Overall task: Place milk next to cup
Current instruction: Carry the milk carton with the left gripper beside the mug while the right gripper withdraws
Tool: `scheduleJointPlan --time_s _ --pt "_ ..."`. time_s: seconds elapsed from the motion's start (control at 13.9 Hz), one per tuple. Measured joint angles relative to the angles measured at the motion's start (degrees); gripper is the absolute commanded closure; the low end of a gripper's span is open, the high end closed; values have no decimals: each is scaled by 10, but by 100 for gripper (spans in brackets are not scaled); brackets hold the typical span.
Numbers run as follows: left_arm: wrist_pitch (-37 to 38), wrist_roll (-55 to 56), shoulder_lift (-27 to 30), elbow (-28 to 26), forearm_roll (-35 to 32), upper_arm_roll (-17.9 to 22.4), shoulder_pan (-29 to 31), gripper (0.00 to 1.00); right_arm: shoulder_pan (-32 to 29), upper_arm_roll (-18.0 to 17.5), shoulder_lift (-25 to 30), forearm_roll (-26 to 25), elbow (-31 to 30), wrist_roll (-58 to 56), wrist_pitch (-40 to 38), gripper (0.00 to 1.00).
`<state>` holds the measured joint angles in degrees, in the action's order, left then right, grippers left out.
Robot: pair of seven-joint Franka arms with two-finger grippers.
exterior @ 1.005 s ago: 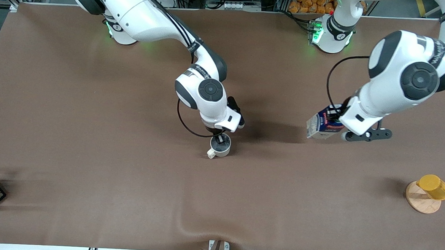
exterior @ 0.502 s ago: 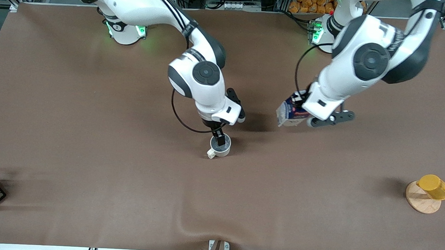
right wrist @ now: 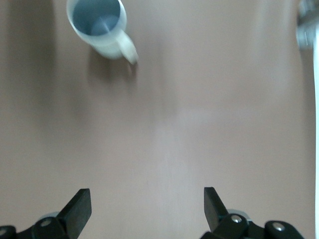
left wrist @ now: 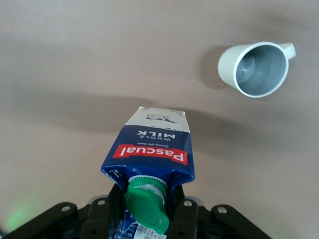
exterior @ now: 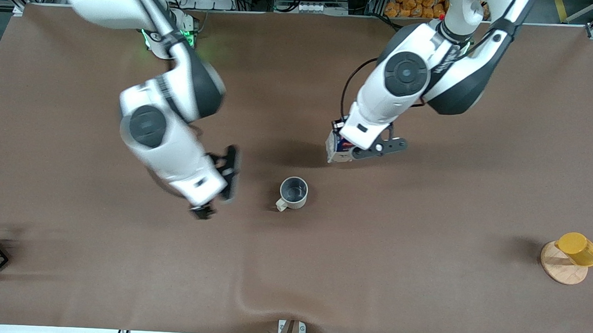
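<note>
Milk [left wrist: 149, 154] clamped in left gripper [left wrist: 144, 219], aloft over bare table [exterior: 425, 234] short of cup [exterior: 293, 193], not yet set down; right gripper [right wrist: 144, 206] spread wide, empty, beside cup.

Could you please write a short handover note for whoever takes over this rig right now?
Left gripper: shut on the milk, carried in the air over the table, not yet beside the cup.
Right gripper: open, empty, over bare table toward the right arm's end from the cup.
Cup: upright on the table, free of both grippers.
Done: milk picked up.
Left: set the milk down next to the cup and release.
</note>
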<state>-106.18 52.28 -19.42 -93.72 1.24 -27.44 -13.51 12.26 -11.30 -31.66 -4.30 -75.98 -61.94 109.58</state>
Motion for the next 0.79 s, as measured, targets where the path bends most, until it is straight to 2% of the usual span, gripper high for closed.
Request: scheduleJointPlan --time_s 0.22,0.43,0.79 --pt "-2 17 -39 37 -37 1 -51 65 -57 0 26 1 0 3 -27 0" --pt "-9 19 -73 62 -54 1 -76 65 -103 0 65 4 -1 19 -65 0" --pt "-29 19 -111 76 -100 2 -94 63 -123 0 167 7 -37 178 -127 0"
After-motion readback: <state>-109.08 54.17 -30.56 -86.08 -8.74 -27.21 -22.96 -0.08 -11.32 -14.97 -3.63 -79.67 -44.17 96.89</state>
